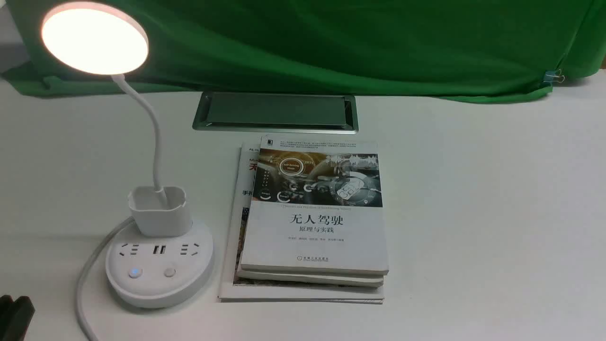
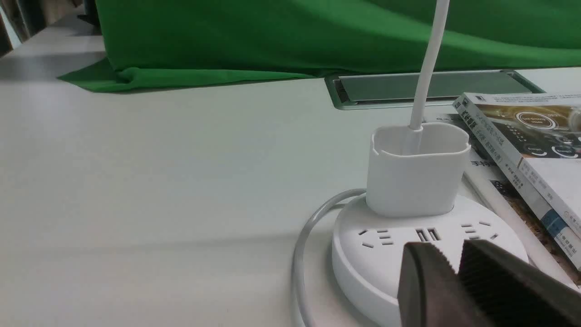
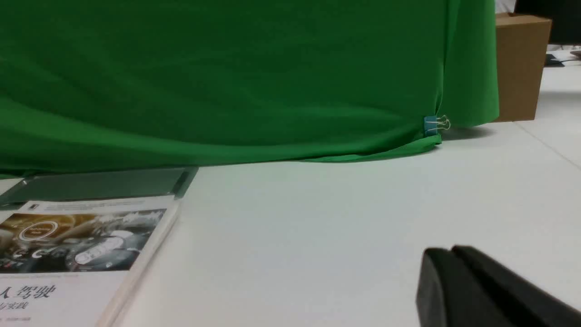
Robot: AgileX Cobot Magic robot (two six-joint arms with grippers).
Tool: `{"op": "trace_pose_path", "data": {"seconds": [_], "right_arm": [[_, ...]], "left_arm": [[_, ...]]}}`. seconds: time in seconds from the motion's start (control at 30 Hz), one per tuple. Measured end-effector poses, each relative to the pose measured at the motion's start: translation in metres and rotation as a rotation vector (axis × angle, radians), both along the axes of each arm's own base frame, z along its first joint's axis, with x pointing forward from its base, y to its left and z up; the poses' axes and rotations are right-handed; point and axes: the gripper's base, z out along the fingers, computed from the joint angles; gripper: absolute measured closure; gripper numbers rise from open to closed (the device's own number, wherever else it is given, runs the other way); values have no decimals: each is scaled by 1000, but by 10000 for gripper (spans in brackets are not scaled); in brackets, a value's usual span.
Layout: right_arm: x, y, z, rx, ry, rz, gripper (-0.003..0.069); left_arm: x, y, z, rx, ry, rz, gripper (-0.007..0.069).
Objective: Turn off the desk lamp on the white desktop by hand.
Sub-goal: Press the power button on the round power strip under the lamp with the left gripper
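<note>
Stacked books (image 1: 312, 227) lie before a green cloth (image 1: 331, 42) bearing a blue clip (image 1: 551, 76).

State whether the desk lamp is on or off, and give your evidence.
On. The desk lamp's disc head glows bright warm white, and one button on its base shows a small blue light.

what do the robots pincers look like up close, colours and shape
The left pincer has two thick dark fingers: one is smooth greyish-brown with a finely toothed edge, and the other is black with a ribbed face. The right pincer is plain matte black, with blocky, round-cornered fingers. No cables or markings show on either.
</note>
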Motion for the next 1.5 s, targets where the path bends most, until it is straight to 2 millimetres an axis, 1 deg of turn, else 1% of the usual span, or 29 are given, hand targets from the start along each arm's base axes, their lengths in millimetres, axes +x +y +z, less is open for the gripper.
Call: {"op": "trace_pose_path", "data": {"seconds": [0.77,0.97,1.07,1.17,1.27,1.3,1.33,1.4,1.5], "right_arm": [[0,0,0,0,1,0,622],[0,0,0,0,1,0,622],[0,0,0,0,1,0,622],[0,0,0,0,1,0,622],[0,0,0,0,1,0,622],[0,0,0,0,1,0,622],[0,0,0,0,1,0,622],[0,0,0,0,1,0,622],[0,0,0,0,1,0,622]], "left_arm": [[0,0,0,1,-1,0,507],[0,0,3,-8,-36,1,500],[1,0,9,-32,-103,4,498],[1,1,19,-61,-209,11,495],[0,2,31,-155,-335,18,494],[0,2,32,-165,-345,19,493],[-2,3,39,-238,-420,18,492],[-5,4,47,-290,-508,14,490],[-7,4,53,-332,-558,8,487]]}}
